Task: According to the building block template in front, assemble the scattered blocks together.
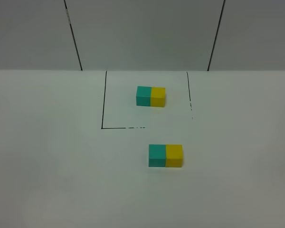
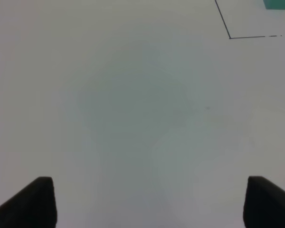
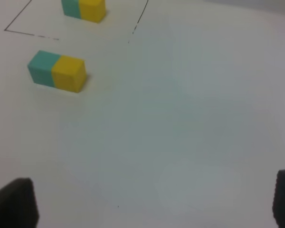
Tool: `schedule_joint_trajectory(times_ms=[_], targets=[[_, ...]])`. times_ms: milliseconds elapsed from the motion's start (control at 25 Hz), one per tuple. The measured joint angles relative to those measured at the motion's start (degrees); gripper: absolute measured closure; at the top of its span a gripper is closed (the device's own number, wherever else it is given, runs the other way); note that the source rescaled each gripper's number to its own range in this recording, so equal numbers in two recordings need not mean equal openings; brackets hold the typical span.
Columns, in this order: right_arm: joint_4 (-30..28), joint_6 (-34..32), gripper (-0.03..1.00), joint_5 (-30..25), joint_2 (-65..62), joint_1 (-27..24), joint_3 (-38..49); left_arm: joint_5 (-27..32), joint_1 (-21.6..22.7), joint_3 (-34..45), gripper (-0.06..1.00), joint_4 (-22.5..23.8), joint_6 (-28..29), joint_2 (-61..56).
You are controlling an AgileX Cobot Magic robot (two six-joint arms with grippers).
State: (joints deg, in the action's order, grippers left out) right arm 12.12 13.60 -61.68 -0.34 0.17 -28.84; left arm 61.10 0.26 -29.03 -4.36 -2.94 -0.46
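Observation:
The template [image 1: 150, 96], a teal-and-yellow bar, lies inside the black-lined square [image 1: 104, 102] at the back; it also shows in the right wrist view [image 3: 83, 9], and its teal corner shows in the left wrist view [image 2: 278, 4]. Nearer the front, the teal cube [image 1: 156, 156] and the yellow cube [image 1: 174, 156] sit side by side, touching, teal on the left; they also show in the right wrist view, teal [image 3: 43, 68] and yellow [image 3: 69, 73]. No gripper shows in the exterior view. My left gripper [image 2: 147, 202] and right gripper [image 3: 152, 204] are open and empty over bare table, far from the cubes.
A white table [image 1: 52, 166] carries everything. A grey panelled wall [image 1: 142, 33] with dark seams stands behind the table's back edge. The square's outline is broken on its front and right sides.

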Motion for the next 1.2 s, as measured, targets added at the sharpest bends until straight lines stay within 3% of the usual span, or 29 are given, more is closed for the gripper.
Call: schedule_joint_trajectory(times_ms=[1200], targets=[[-0.12,-0.43,-0.03,0.24,-0.07,0.0,0.0,0.0,0.0,0.0,0.08,0.0,0.0,0.0]])
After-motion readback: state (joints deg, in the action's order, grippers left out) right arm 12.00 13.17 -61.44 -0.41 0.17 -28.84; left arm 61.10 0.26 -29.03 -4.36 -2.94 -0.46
